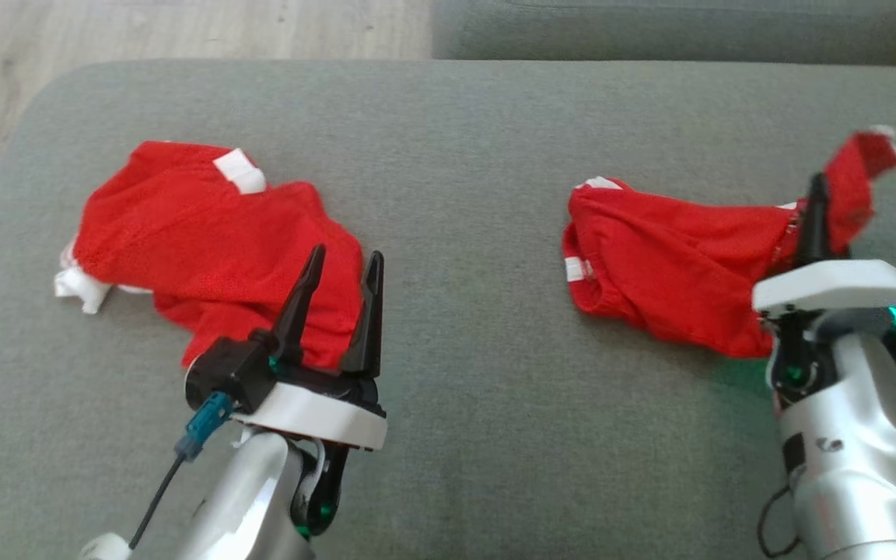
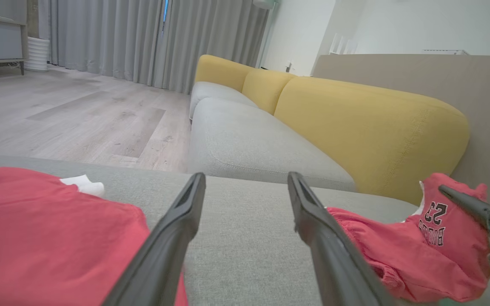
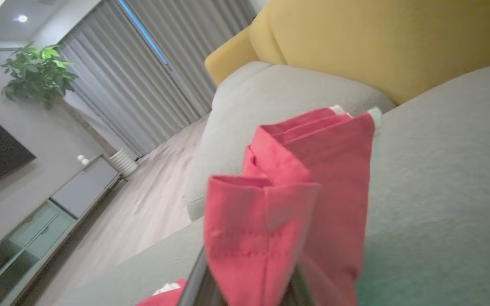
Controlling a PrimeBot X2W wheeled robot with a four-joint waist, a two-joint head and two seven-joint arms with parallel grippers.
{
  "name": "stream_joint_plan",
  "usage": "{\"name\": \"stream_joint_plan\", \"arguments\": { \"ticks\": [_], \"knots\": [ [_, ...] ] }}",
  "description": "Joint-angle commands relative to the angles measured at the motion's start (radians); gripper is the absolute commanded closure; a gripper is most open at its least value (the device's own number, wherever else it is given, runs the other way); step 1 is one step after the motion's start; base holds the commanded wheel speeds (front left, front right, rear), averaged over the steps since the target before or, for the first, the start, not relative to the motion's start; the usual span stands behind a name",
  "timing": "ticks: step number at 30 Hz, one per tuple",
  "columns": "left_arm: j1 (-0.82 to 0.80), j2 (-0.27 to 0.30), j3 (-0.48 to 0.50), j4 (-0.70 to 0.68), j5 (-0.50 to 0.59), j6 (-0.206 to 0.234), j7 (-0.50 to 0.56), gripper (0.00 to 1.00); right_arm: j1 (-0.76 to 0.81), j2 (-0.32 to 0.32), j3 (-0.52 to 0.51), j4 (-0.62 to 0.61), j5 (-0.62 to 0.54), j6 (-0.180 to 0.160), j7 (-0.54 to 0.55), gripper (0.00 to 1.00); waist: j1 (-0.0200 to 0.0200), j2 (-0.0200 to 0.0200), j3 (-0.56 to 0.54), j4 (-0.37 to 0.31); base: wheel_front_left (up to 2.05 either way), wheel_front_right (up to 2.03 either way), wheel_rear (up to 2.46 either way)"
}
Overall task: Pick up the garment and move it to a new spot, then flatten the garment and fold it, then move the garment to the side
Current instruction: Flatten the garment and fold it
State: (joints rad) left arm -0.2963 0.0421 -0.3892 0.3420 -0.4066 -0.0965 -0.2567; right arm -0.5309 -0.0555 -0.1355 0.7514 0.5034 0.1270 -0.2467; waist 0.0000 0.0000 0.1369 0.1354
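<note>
Grey cushion (image 1: 463, 435) under left red garment (image 1: 207, 241) and right red garment (image 1: 673, 264)

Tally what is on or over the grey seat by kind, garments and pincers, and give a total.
Red garments: 2 (left garment, right garment)
Pincers: 2 (left pincer open, right pincer shut on the right garment)
Total: 4

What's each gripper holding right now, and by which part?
The right gripper pinches the right red garment by its raised right end; the left gripper is open, holding nothing.
</note>
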Motion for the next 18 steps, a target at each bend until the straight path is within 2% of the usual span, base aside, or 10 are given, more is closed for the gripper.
{"name": "stream_joint_plan", "arguments": {
  "ticks": [1,8,18],
  "knots": [
    [-0.004,0.008,0.026,-0.028,-0.005,0.003,-0.005,0.00,-0.038,0.005,0.061,-0.042,0.022,0.004,-0.008,1.00,0.0000,0.0000,-0.008,0.017,0.00,0.00,0.00],
    [0.002,0.008,0.021,-0.017,-0.008,0.007,-0.005,0.00,-0.022,0.005,0.235,-0.074,0.078,0.004,-0.006,1.00,0.0000,0.0000,-0.020,0.060,0.00,0.00,0.00],
    [0.009,0.008,0.021,-0.004,-0.010,0.006,-0.005,0.00,0.018,0.005,0.380,-0.037,0.109,0.004,0.003,1.00,0.0000,0.0000,-0.028,0.083,0.00,0.00,0.00]
  ]
}}
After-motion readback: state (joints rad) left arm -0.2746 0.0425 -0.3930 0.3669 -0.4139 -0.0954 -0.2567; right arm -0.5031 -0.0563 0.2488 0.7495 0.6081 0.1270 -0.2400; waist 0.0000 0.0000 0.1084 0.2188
